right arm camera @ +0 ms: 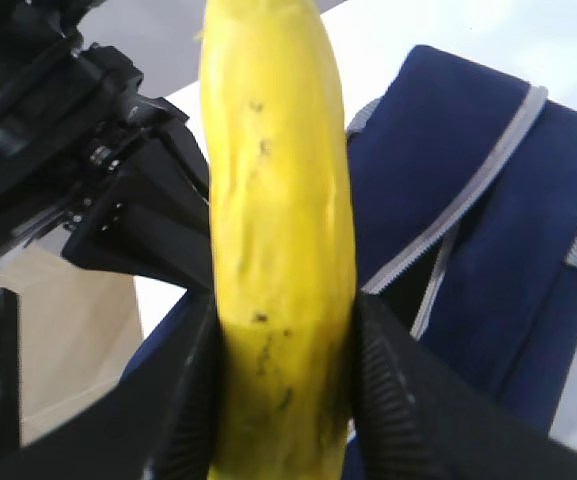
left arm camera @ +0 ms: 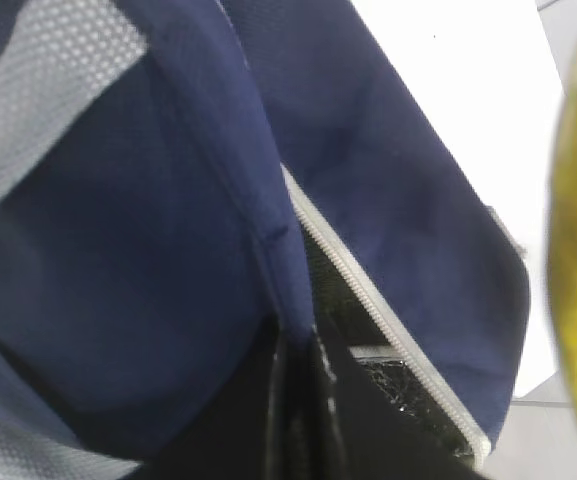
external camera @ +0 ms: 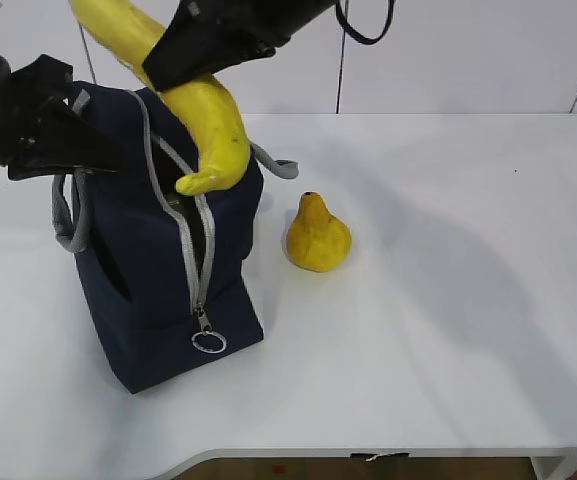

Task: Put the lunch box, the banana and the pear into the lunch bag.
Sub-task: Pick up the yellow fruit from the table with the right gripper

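The navy lunch bag [external camera: 158,290] stands on the table with its grey zipper open and the ring pull [external camera: 208,342] hanging low on its front. My left gripper [external camera: 103,150] is shut on the bag's upper fabric edge [left arm camera: 268,230], and its closed fingers [left arm camera: 283,400] pinch the cloth. My right gripper [external camera: 203,50] is shut on the banana [external camera: 213,125] and holds it tilted, with its tip just above the bag's opening. In the right wrist view the banana [right arm camera: 278,230] sits between both pads above the bag [right arm camera: 488,240]. The pear [external camera: 318,235] stands upright right of the bag. The lunch box is partly in view inside the bag.
The white table [external camera: 448,300] runs to the right and front of the bag, with its front edge near the bottom of the exterior view. A grey handle [external camera: 66,215] hangs on the bag's left side. The left arm [right arm camera: 78,150] shows behind the banana.
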Available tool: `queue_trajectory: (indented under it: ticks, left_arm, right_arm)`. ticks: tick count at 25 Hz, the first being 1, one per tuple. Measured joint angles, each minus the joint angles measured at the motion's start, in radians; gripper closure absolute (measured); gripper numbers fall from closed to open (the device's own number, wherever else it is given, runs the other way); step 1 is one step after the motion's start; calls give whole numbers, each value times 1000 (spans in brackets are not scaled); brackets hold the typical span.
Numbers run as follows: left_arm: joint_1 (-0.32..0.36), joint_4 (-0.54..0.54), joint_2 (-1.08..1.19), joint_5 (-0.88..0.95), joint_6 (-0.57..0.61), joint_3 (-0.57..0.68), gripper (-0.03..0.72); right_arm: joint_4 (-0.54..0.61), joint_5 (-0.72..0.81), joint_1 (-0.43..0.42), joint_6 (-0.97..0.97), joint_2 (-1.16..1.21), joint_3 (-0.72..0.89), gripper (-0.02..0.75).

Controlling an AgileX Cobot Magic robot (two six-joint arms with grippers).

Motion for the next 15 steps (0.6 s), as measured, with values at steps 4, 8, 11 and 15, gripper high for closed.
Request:
queue_trajectory:
  ticks: [4, 8, 11, 15]
  left_arm:
    - [0, 0, 0, 0, 0, 0, 685]
    - [0, 0, 0, 0, 0, 0, 685]
    - [0, 0, 0, 0, 0, 0, 685]
    - [0, 0, 0, 2, 0, 0, 685]
  right_arm:
    - [-135, -85, 62, 56, 0, 0, 433]
    - [-256, -154, 88, 128, 2, 0, 433]
    - [-269, -208, 88, 169, 8, 0, 433]
    - [-270, -222, 89, 184, 42, 0, 433]
